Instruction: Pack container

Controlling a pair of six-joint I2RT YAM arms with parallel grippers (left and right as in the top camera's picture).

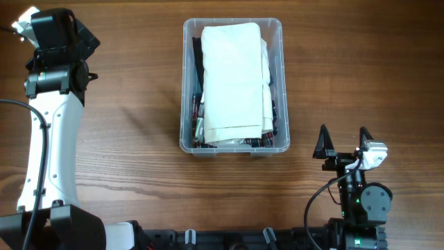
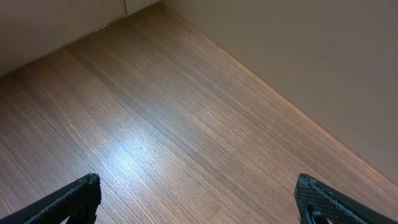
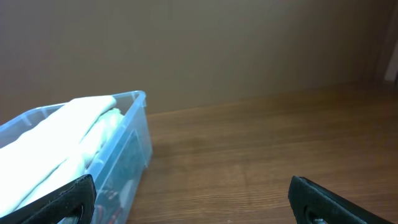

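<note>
The clear plastic container [image 1: 188, 83] stands at the middle back of the wooden table. A folded white cloth [image 1: 233, 76] fills its top, with dark and red items under it along the edges. The container also shows in the right wrist view [image 3: 134, 140], at the left, with the white cloth [image 3: 68, 134] heaped in it. My left gripper [image 2: 199, 202] is open and empty over bare wood at the far left corner; in the overhead view [image 1: 59, 31] it is well left of the container. My right gripper [image 1: 342, 142] is open and empty, to the front right of the container.
A beige wall [image 2: 298, 56] borders the table beside the left gripper. Bare wood [image 3: 261, 155] lies in front of the right gripper. The arm bases [image 1: 229, 239] sit along the front edge.
</note>
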